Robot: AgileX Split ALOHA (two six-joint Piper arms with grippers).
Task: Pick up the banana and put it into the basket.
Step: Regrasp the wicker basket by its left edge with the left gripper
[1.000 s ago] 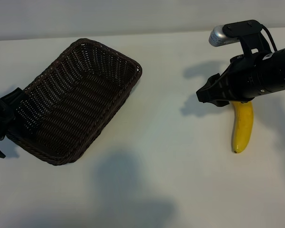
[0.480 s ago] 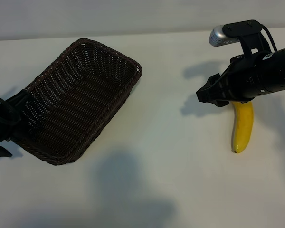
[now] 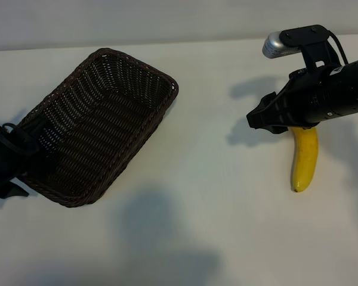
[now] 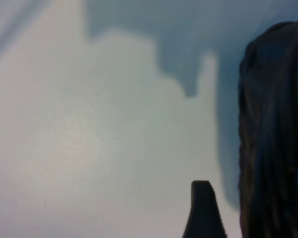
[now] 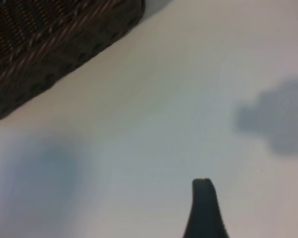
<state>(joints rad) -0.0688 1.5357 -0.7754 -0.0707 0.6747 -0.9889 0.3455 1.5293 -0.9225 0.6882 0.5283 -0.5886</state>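
Right now your right gripper [image 3: 255, 121] hangs over the table [image 3: 215, 196] with its fingers parted fairly wide and nothing between them. The banana [image 3: 304, 159] lies flat on the table just to the right of and below those fingers, its upper end hidden under the right arm, its dark tip pointing toward the near edge; the fingers are not touching it. From the right wrist you see only one dark fingertip [image 5: 204, 208] above bare table, with a corner of the basket [image 3: 98, 125] farther off, well apart from it. Your left gripper [image 3: 6, 161] sits at the basket's outer short end, at the scene's left edge, low against the wicker wall. Its fingers are also spread fairly wide, and you cannot tell whether either one actually touches the weave. From the left wrist, one fingertip [image 4: 203, 210] shows over the table with the dark basket wall [image 4: 273, 139] just beside it. The basket itself rests slanted on the table, open side up, with nothing visible inside, far from the banana.
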